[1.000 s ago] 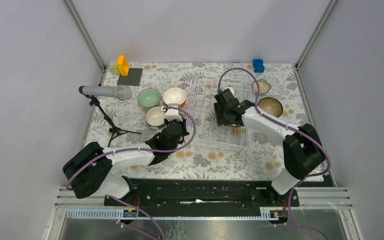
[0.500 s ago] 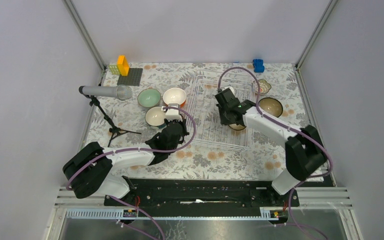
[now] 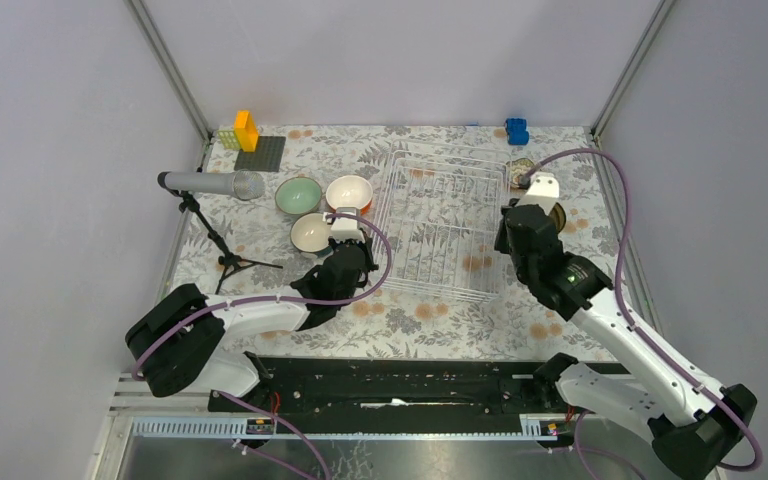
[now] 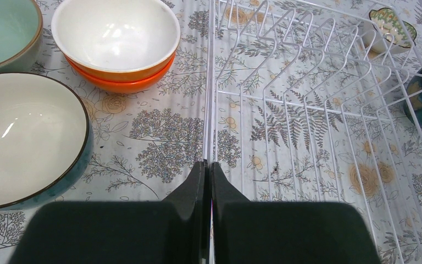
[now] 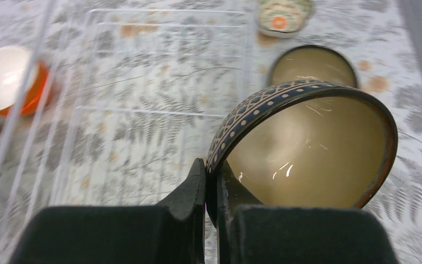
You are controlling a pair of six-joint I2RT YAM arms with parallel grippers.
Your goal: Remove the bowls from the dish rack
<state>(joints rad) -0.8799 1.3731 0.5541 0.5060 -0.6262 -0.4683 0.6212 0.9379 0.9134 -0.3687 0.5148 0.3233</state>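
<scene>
Counter (image 3: 440,322) carries a grey-leaf floral cloth. Plain grey walls (image 3: 60,150) on three sides, metal posts (image 3: 170,70) at the far corners.

Dish rack (image 4: 209,99) sits mid-counter. At its 9 o'clock: mint bowl (image 3: 299,194), orange bowl (image 3: 349,192) and cream bowl (image 3: 311,232), all upright.

Left fingers (image 4: 198,181) are closed tight at the rack's 9 o'clock rim wire; cannot tell if they pinch it.

Right fingers (image 5: 195,187) clamp the rim of a tan-glazed bowl (image 5: 307,143), tilted, outside the rack at its 3 o'clock, near a dark bowl (image 5: 313,63) and a small patterned bowl (image 5: 283,14).

Microphone stand (image 3: 210,184) at 9 o'clock, yellow-orange blocks (image 3: 245,130) at 11, blue block (image 3: 517,130) at 1.
</scene>
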